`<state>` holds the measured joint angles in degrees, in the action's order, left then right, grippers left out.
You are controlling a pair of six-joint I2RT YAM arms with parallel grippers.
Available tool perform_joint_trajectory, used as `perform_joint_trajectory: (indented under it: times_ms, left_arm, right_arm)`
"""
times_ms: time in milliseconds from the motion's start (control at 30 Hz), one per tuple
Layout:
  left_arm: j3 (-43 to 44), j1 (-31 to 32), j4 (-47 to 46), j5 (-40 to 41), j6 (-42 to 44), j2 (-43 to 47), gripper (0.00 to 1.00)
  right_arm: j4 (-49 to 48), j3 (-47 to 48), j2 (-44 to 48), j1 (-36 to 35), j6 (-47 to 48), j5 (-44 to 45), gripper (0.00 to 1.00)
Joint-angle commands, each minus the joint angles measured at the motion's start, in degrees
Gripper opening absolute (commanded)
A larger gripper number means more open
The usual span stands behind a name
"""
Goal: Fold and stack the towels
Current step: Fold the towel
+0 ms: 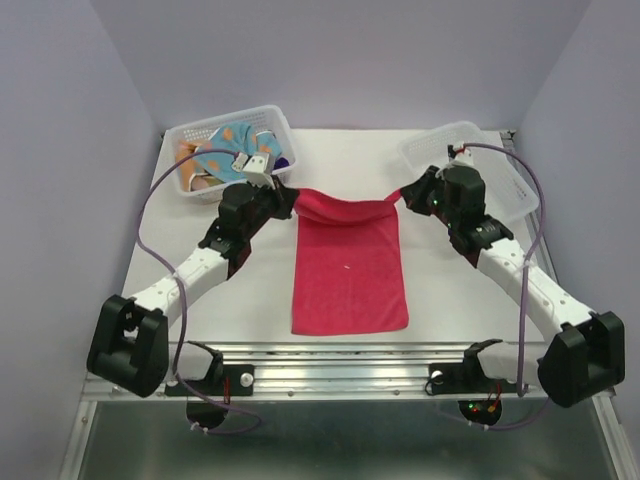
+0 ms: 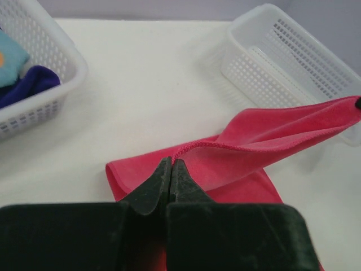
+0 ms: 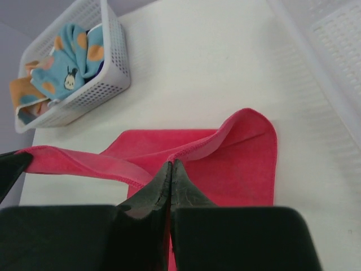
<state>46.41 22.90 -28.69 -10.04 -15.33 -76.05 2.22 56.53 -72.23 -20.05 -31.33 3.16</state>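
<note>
I find the left fingers (image 2: 153, 191) and right fingers (image 3: 185, 192) each closed tight on an upper corner of the pink-red towel (image 1: 350, 275), its top edge raised between them. The rest lies flat at centre frame on the white surface (image 1: 450, 300); other towels (image 1: 222, 140) sit in the upper-left basket (image 1: 280, 128).

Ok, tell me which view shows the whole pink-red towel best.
The top external view: the pink-red towel shows in full outline there, its far corners pinched by the left hand and right hand. Both wrist views show only the lifted far edge and part of the flat cloth.
</note>
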Motion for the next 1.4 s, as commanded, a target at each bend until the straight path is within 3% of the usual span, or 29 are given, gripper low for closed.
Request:
perform_joint_trajectory:
  times_ms: [0, 267, 533, 767, 1367]
  left_arm:
    - [-7.55, 4.08, -5.94, 3.0, -3.56, 7.82, 0.0]
    - [-21.7, 7.86, -8.05, 7.93, -8.48, 19.09, 0.0]
    - [-28.21, 10.5, -8.23, 7.23, -13.22, 23.14, 0.0]
    - [-33.84, 11.03, -5.86, 8.99, -17.18, 30.33, 0.0]
    - [-41.93, 12.52, 3.55, 7.15, -27.99, 45.99, 0.0]
  right_arm:
    - [0.15, -7.55, 6.56, 0.1, -4.87, -5.88, 0.01]
    - [4.63, -18.64, 19.21, 0.1, -9.88, -10.01, 0.01]
    - [9.56, -26.29, 29.76, 0.02, -16.48, -12.46, 0.01]
    - [15.79, -28.58, 33.11, 0.1, -16.04, -14.94, 0.01]
    - [19.84, -30.34, 37.59, 0.1, -15.25, -21.7, 0.01]
